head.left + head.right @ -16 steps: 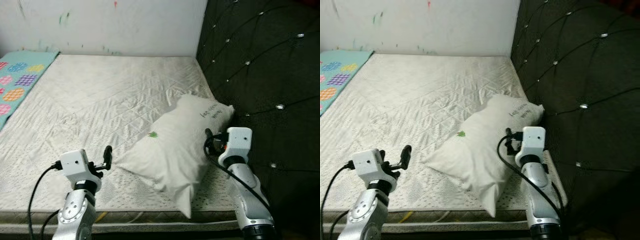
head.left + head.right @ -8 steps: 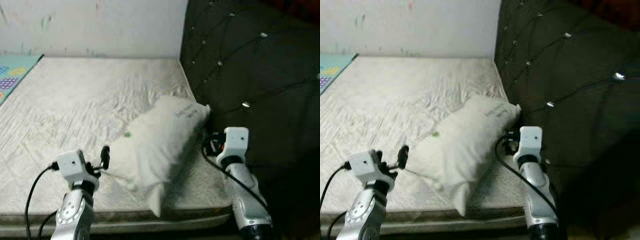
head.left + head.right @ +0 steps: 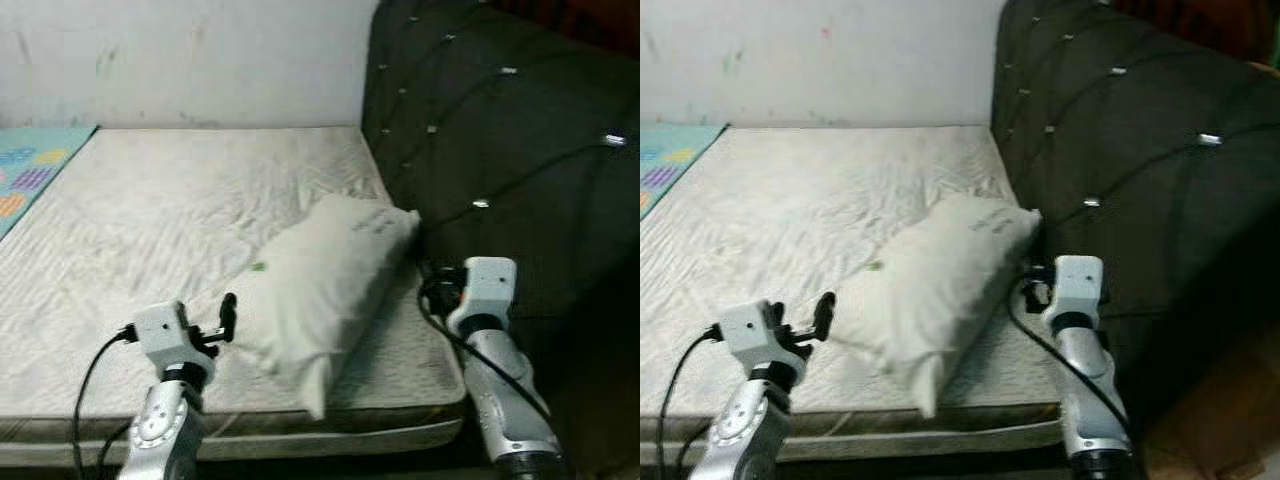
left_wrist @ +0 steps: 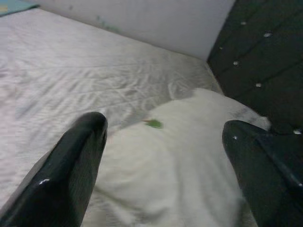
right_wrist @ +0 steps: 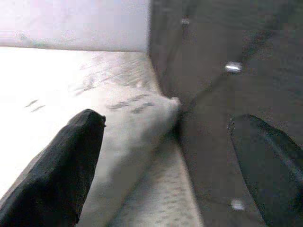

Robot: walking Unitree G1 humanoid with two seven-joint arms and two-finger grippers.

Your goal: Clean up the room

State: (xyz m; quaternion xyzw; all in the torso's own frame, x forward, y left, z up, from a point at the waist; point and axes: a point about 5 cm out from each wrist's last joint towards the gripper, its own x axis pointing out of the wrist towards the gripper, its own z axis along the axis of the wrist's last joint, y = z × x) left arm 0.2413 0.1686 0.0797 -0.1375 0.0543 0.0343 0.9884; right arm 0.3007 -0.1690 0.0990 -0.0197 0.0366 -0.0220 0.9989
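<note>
A plump white fabric pillow (image 3: 325, 278) w/ small dark print and a tiny green mark lies diagonally on the pale quilted bed mattress (image 3: 170, 210), its far end touching the dark tufted headboard (image 3: 500, 150), its near corner hanging by the mattress edge; a patterned turquoise blanket (image 3: 30, 170) sits at the far left. Left end effector (image 4: 163, 142) spread wide, holding nothing, just beside the pillow's near-left side; right end effector (image 5: 165, 142) also spread wide, empty, betw. pillow and headboard, above the mattress's right edge.

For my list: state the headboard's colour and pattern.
Dark headboard, diamond-tufted with shiny studs; right eye view shows it best.
</note>
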